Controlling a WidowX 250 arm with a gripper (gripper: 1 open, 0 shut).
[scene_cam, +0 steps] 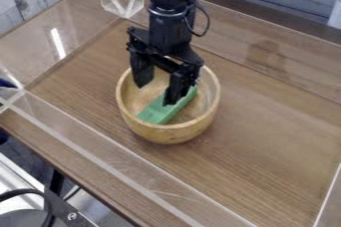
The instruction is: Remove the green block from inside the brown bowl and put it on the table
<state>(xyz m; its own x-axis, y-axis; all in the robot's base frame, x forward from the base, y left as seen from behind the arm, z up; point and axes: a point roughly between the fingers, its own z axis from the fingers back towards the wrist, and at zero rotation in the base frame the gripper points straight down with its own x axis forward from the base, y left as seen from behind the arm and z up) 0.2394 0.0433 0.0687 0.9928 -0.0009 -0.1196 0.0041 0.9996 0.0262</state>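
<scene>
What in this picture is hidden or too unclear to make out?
- Green block: its far end is covered by the gripper in the camera view.
- Whether the open jaws touch the block: too small and blurred to tell.
- Brown bowl: part of its floor and far rim is hidden behind the gripper.
- Arm: cut off by the top edge.

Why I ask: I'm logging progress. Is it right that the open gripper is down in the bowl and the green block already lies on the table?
Not quite. The camera view shows the green block lying inside the bowl, not on the table. The rest holds: the gripper is open, lowered into the bowl.
</scene>
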